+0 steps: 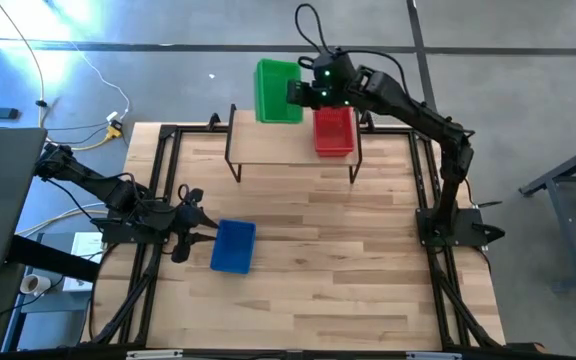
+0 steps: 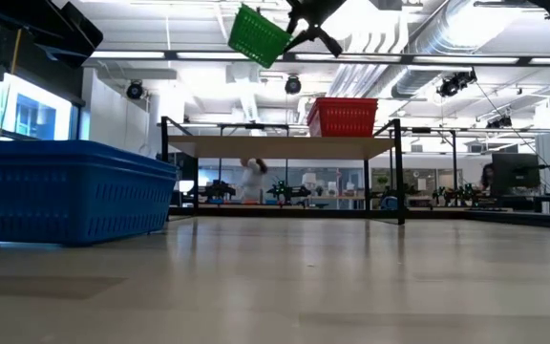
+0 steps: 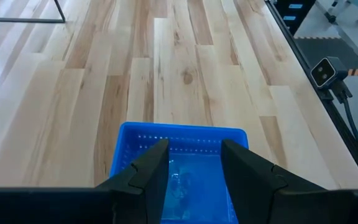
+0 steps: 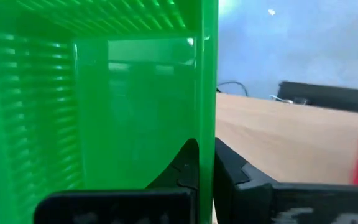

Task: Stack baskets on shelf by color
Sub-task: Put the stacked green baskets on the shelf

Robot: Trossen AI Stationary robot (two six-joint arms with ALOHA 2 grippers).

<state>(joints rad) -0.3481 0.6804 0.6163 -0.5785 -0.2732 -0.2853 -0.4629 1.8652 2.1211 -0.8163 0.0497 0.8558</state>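
Note:
My right gripper (image 4: 205, 168) is shut on a green mesh basket (image 1: 278, 92), carried high over the shelf's far left part; in the low view the green basket (image 2: 259, 35) hangs tilted above the shelf top (image 2: 280, 146). A red basket (image 1: 333, 130) stands on its base on the right end of the shelf (image 1: 268, 150). A blue basket (image 1: 234, 246) sits on the table near the left edge. My left gripper (image 3: 194, 171) is open at that basket's left end, with its fingers above the blue basket (image 3: 185, 149); I cannot tell whether they touch it. My right gripper pinches one long side wall of the green basket at its rim (image 4: 207, 112), one finger inside (image 4: 182, 165) the basket and one outside (image 4: 229, 171). The basket is lifted clear of shelf and table and hangs tilted, its open side facing the wrist camera.
A black metal frame (image 1: 163, 180) runs along the table's left and right sides. The shelf's left and middle parts (image 1: 258, 150) are bare wood. Bare tabletop (image 1: 348, 260) lies between the shelf and the near edge. Cables lie on the floor beyond the far left corner.

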